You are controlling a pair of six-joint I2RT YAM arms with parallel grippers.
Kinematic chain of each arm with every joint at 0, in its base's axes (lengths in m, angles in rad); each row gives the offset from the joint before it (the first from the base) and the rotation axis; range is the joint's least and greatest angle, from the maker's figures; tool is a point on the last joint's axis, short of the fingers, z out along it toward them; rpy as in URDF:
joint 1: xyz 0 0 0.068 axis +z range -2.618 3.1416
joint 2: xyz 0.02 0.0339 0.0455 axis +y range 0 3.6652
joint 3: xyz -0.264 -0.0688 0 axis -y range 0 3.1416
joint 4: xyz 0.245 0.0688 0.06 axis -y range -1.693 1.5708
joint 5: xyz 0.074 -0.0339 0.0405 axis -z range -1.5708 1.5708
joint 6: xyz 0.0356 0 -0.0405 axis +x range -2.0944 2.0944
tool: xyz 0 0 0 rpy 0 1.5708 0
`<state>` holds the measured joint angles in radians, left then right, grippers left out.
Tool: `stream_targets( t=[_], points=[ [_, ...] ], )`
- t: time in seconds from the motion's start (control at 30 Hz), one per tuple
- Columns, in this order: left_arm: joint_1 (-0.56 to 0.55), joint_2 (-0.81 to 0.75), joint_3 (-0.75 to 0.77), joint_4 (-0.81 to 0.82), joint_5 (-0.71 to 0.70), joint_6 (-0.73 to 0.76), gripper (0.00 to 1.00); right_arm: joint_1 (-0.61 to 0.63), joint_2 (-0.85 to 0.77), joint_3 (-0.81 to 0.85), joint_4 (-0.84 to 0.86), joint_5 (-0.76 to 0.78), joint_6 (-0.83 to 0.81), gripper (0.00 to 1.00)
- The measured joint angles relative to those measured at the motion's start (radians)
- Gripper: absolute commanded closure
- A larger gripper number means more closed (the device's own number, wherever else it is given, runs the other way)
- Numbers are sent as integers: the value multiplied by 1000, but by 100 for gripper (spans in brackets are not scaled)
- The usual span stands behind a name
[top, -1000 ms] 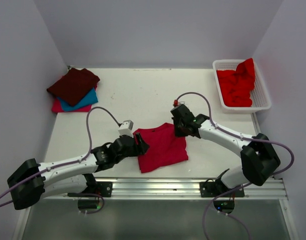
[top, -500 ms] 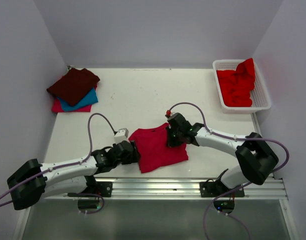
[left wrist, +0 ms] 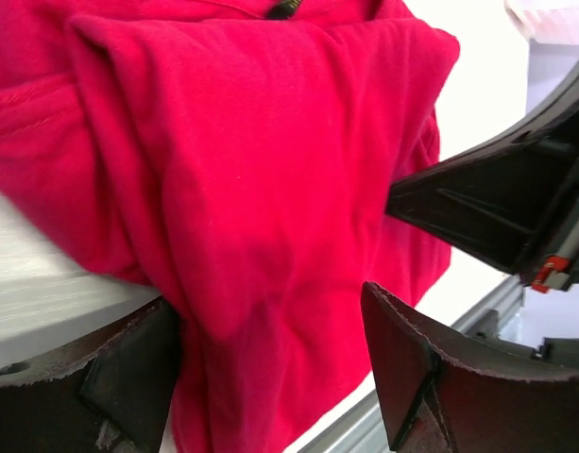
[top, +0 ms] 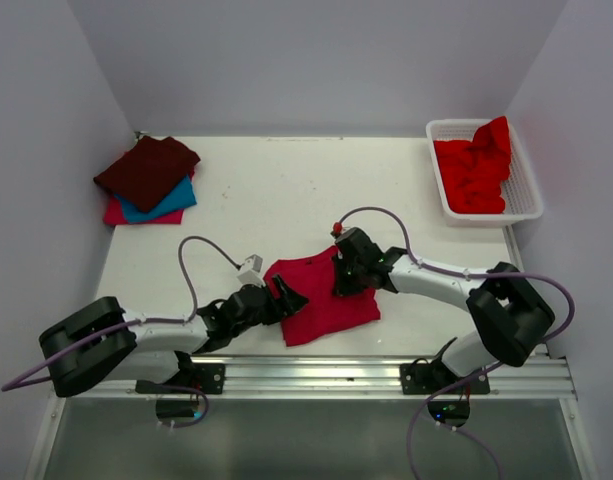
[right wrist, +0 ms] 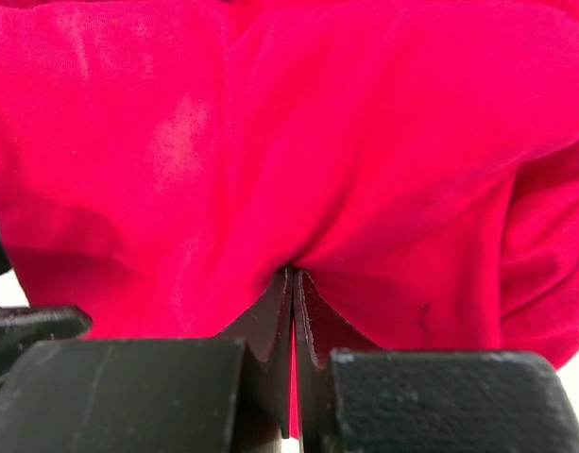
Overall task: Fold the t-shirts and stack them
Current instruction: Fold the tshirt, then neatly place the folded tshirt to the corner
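Top external: three folded shirts (top: pixel 146 178) stacked at the table's (top: pixel 276 190) far-left corner, red shirts (top: pixel 474 165) waiting in the basket (top: pixel 527 198). Crimson shirt (top: pixel 326 305) lies by the near edge, right gripper (top: pixel 341 285) pinched on it, left gripper (top: pixel 291 297) gaping wide.

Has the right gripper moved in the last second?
Yes. The right gripper has shifted left and toward the near rail, away from the white basket, onto the red shirt.

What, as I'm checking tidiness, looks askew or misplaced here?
The far-left stack is askew: the dark maroon cloth t-shirt sits rotated over the teal blue t-shirt and pink-red t-shirt. Crumpled bright red shirts heap above the white plastic lattice basket's rim.
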<state>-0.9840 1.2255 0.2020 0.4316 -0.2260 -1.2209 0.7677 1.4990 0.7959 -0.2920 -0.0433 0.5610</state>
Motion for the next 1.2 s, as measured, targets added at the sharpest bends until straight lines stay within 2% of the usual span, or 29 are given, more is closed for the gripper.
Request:
stream_targets(
  t=[0.13,0.23,0.4,0.5,0.57,0.6,0.63,0.7,0.87,1.0,1.2],
  points=[
    [0,68,15,74,35,-18,23,0,1,-8,3,1,0,100],
    [0,110,24,117,52,-24,29,0,4,-15,10,2,0,100],
    [0,203,35,225,69,-40,30,0,21,-19,25,1,0,100],
    [0,261,48,292,78,-48,35,0,21,-23,32,0,1,100],
    [0,302,51,344,82,-52,51,0,21,-28,39,0,3,100],
    [0,321,51,367,81,-54,63,0,21,-29,42,0,4,100],
    [1,346,51,388,82,-54,84,0,21,-31,45,0,4,100],
    [3,396,50,425,84,-55,99,0,21,-33,49,0,5,100],
    [2,461,75,502,97,-45,100,0,20,-36,54,-1,6,100],
    [13,448,83,484,107,-10,100,0,16,-43,63,-1,6,100],
    [64,240,169,129,69,163,100,0,-24,-58,66,-3,-4,100]
  ],
)
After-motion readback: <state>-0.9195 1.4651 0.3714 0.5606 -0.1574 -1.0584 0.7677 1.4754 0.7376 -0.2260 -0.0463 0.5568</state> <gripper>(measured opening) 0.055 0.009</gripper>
